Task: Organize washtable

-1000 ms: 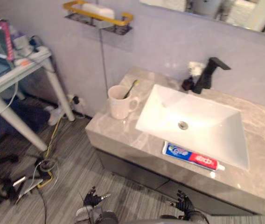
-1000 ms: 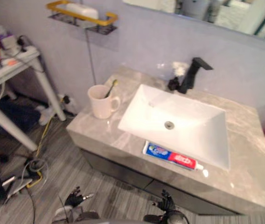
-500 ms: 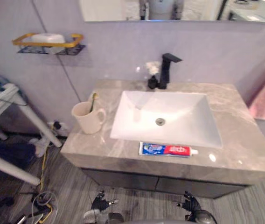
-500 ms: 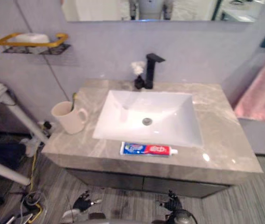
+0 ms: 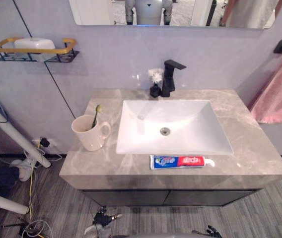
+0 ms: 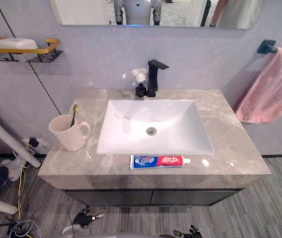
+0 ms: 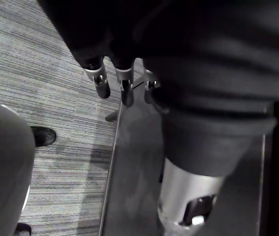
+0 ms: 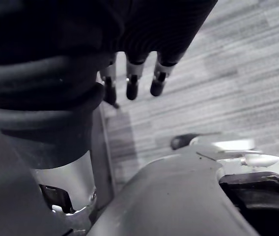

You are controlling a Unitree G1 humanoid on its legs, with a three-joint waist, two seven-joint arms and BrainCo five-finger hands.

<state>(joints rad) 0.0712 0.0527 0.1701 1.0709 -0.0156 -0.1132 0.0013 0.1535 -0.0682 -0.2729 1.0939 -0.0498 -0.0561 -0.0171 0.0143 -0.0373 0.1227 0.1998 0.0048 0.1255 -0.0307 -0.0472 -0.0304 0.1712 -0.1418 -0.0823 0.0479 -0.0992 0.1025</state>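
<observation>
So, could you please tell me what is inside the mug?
A toothbrush leans in the mug, with its yellowish head above the rim. The mug's wall hides the lower handle and the mug's bottom, so anything else inside cannot be seen.

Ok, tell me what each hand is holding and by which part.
Nothing. The left hand and right hand hang open above the floor; the toothpaste tube lies untouched on the counter.
</observation>
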